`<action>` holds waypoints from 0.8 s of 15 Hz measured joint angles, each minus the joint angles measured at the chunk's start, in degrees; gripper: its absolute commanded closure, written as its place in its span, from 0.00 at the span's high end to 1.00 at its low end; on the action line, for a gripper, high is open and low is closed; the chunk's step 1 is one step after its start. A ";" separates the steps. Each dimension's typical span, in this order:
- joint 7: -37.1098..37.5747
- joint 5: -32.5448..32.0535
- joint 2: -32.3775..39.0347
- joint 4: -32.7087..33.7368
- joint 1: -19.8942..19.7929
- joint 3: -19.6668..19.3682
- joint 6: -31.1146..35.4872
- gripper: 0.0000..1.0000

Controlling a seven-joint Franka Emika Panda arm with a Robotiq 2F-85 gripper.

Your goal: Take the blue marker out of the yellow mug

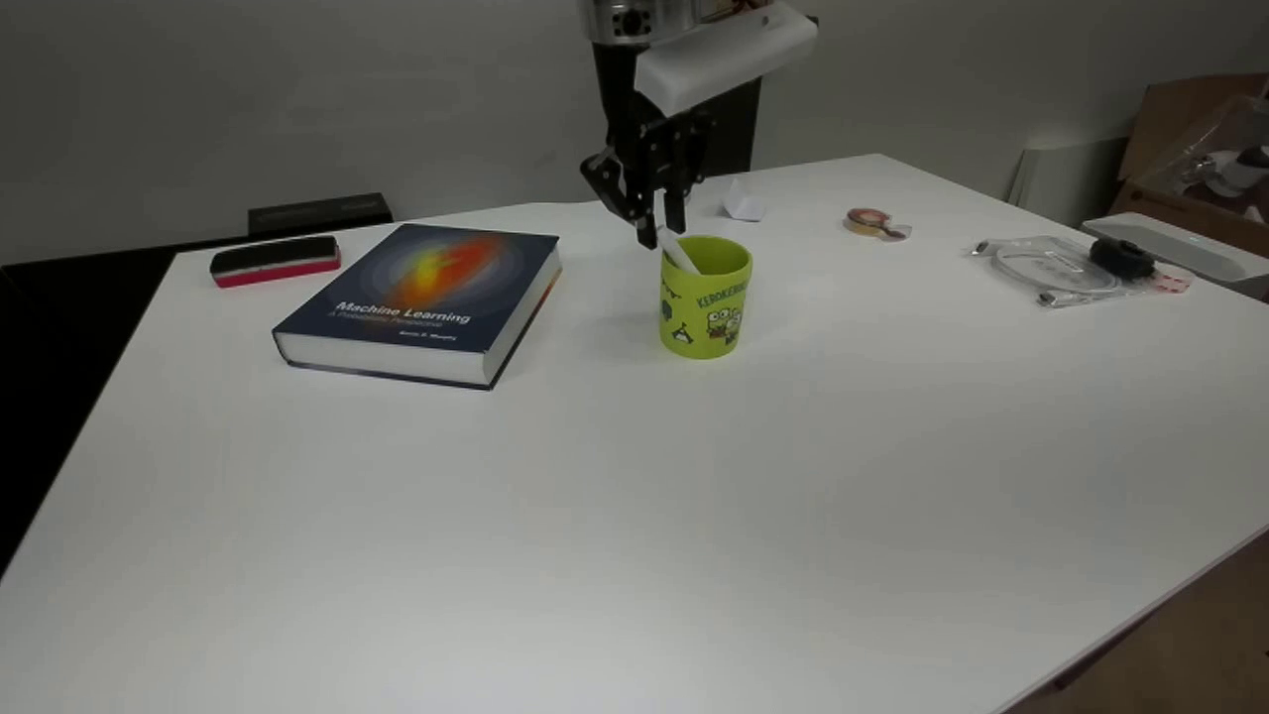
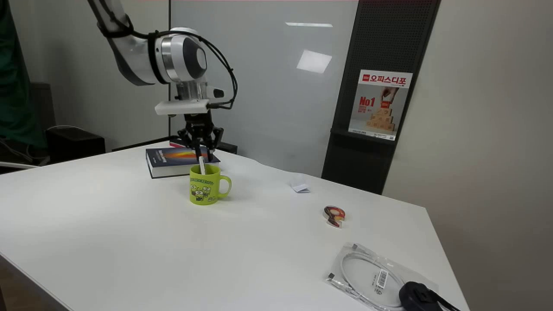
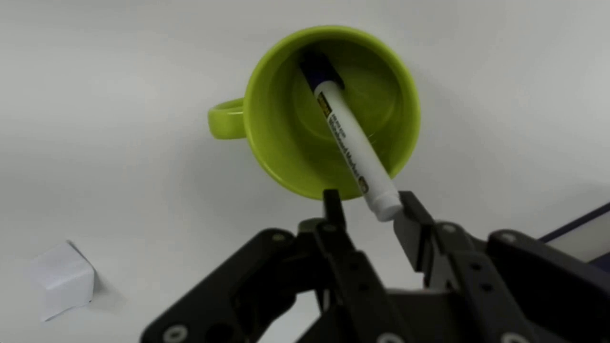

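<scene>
Blue marker (image 1: pixel 681 255) is leaning in the yellow mug (image 1: pixel 697 312) near the desk's (image 1: pixel 634 516) far edge in both exterior views, while in the wrist view its white end is pointing between the gripper's (image 3: pixel 371 202) parted, empty jaws, nearer the book's (image 3: pixel 579 240) side.

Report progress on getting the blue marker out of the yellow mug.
Done: the gripper is at the blue marker, whose white end shows between its jaws. In hand: lining up the grasp, it seems; the jaws stand apart. Left: gripping the marker and lifting it out; its capped end sits inside the yellow mug.
</scene>
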 measured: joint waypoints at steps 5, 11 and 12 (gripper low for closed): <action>-3.17 3.48 -0.57 0.61 -0.59 1.04 -4.78 0.05; -4.13 4.23 -2.41 0.61 -1.22 1.28 -9.08 0.05; -4.13 3.98 -2.93 0.61 -1.24 1.05 -9.40 0.05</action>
